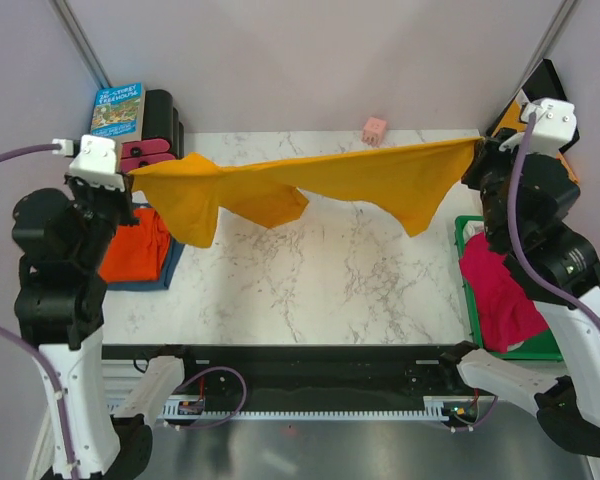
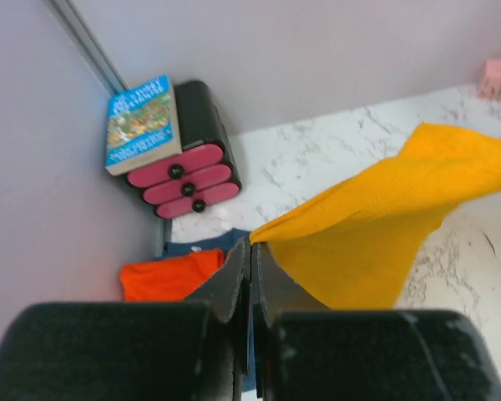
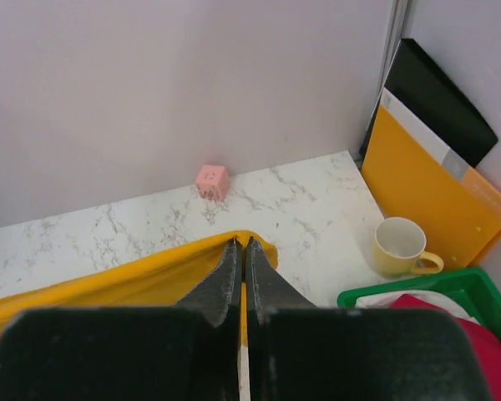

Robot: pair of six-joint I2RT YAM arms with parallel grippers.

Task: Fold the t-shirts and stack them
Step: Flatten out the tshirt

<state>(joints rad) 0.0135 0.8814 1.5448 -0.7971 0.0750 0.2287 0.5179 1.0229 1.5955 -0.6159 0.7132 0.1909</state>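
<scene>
Mustard t-shirt (image 1: 380, 175) edges pinched: left end effector (image 2: 250, 244), right end effector (image 3: 241, 242); stretched above table (image 1: 320, 285).

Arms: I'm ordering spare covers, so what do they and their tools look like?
The left arm and right arm share bulky black joints, white lower links, a white wrist block and a purple cable. The left tool and right tool have black tapering fingers.
</scene>
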